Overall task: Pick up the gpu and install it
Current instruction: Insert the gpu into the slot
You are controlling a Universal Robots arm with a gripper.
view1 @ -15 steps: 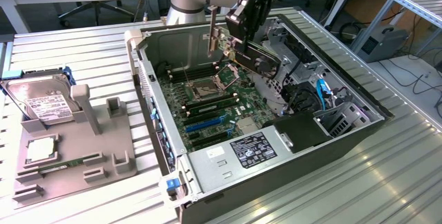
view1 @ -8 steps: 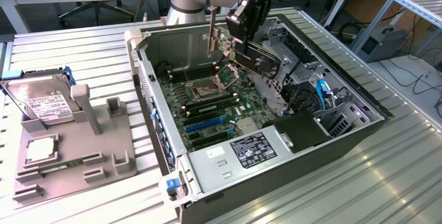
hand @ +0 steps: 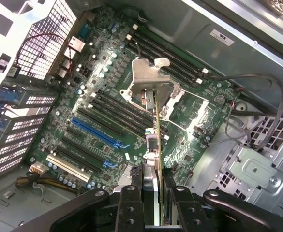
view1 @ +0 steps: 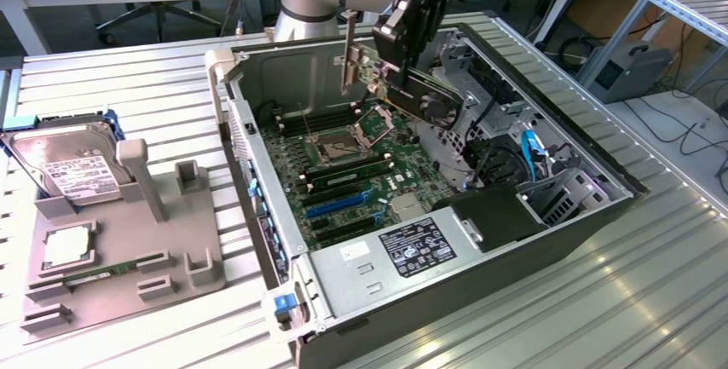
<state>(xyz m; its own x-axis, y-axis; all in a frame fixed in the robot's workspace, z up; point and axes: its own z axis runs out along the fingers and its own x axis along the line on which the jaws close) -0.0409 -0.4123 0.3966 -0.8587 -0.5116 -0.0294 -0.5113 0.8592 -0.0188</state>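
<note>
claw (hand: 153,203) clamped on gpu (hand: 152,96) | gpu held edge-on above motherboard (hand: 107,121)

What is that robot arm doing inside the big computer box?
The robot's gripper is holding the gpu, a flat card with a black fan and a silvery end bracket. It hangs in the air above the green motherboard inside the open computer case. The card is not plugged into a slot yet.

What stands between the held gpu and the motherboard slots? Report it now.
Nothing visible. The gripper holds the gpu edge-on above the open case, and the blue slot on the motherboard lies uncovered.
</note>
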